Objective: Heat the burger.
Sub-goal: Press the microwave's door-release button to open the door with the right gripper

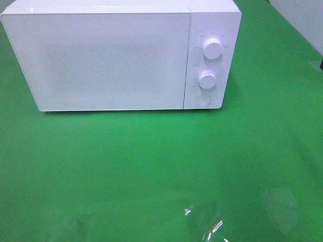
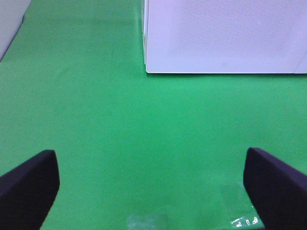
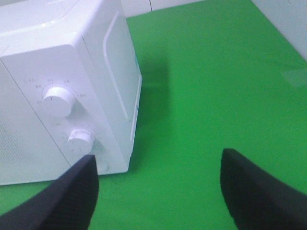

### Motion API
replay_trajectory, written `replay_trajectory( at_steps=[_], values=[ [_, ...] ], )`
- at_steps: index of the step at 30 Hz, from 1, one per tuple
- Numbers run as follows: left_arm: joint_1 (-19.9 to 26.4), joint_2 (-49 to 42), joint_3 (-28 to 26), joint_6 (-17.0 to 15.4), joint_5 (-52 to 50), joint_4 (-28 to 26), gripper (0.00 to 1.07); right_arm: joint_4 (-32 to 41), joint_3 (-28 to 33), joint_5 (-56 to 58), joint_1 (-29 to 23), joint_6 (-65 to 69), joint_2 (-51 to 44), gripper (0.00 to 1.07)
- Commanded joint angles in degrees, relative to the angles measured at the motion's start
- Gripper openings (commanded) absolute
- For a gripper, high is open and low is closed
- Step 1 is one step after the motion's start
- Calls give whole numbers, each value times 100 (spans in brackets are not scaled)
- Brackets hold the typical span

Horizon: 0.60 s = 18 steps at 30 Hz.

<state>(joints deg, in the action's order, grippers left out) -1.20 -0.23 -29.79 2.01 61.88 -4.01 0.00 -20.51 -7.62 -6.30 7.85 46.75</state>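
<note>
Left end effector (image 2: 149,160) and right end effector (image 3: 159,160) gape before closed microwave (image 1: 111,55)

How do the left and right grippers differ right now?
The left gripper has its jaws spread wider than the right gripper. The left gripper faces the closed microwave door head-on; the right gripper faces the knobs and the side wall at an angle. Shared: both are open, hold nothing, and hang over the green table.
</note>
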Motion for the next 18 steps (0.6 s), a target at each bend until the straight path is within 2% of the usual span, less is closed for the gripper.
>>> replay_trajectory(
  at_steps=[1, 4, 5, 8, 12, 18],
  values=[
    [11, -29, 17, 0, -57, -29, 97, 0, 206, -1306, 11, 241, 441, 69],
    [11, -29, 17, 0, -57, -29, 97, 0, 275, -1725, 11, 435, 733, 69],
    [11, -29, 17, 0, -57, -29, 97, 0, 321, -2200, 11, 584, 1060, 69],
    [11, -29, 17, 0, -57, -29, 97, 0, 338, -2384, 11, 590, 1197, 69],
    [11, -29, 17, 0, -57, -29, 97, 0, 350, -3759, 11, 458, 2332, 69],
    [11, -29, 17, 0, -57, -29, 97, 132, 350, -4555, -6, 361, 3191, 69]
  ],
)
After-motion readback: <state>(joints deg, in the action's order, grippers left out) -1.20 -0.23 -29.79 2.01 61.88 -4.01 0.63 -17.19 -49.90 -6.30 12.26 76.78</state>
